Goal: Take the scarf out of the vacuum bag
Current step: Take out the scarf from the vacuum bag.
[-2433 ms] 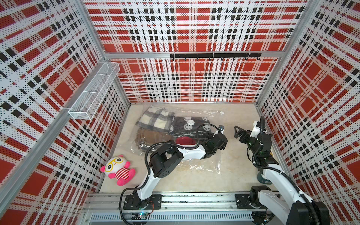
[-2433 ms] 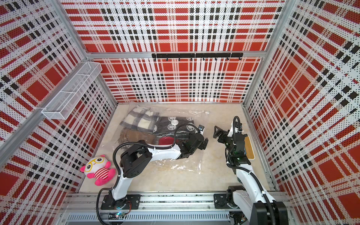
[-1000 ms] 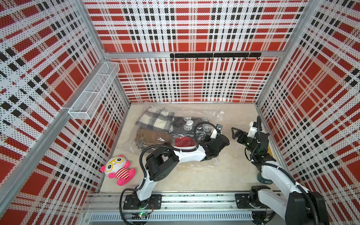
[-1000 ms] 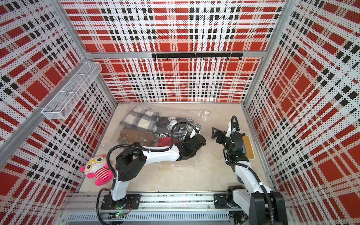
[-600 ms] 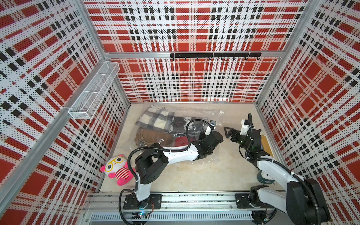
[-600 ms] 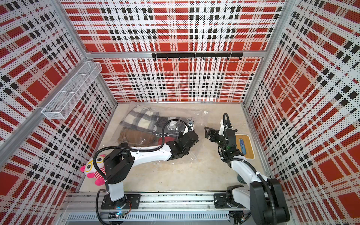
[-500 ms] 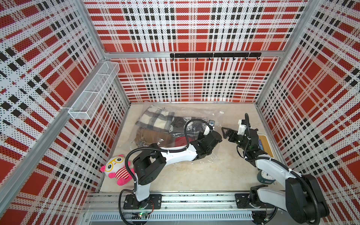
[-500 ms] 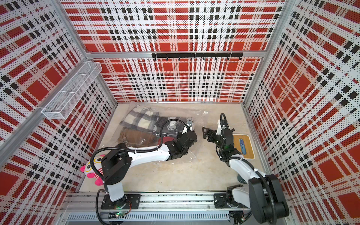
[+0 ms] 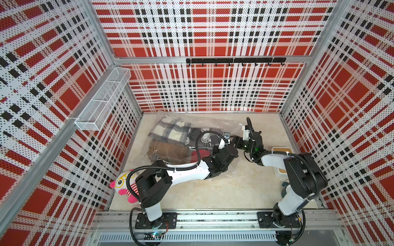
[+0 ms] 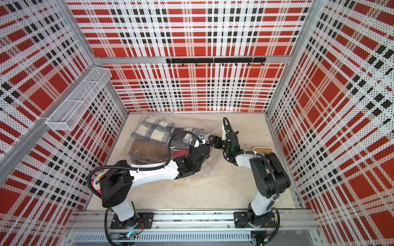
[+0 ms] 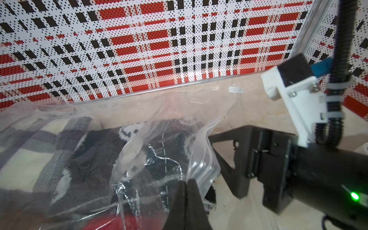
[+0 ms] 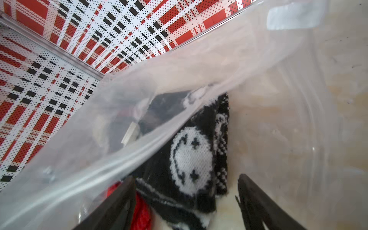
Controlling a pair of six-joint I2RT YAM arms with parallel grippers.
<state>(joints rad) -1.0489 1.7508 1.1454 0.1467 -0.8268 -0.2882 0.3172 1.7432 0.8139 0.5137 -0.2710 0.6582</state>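
Bag (image 9: 226, 126) lies at 11 o'clock on the surface (image 9: 202, 191), with the scarf (image 12: 191, 157) inside at its mouth. Left claw (image 11: 187, 184) is clenched on the upper film, apparently holding the mouth open. Right claw (image 12: 185, 179) is spread, straddling the scarf, not gripping.

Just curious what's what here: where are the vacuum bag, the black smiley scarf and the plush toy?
vacuum bag (image 11: 203, 157), left wrist view, zip-seal edge.
black smiley scarf (image 12: 191, 157), right wrist view, white knitted face.
plush toy (image 9: 122, 181), in a top view, its face.
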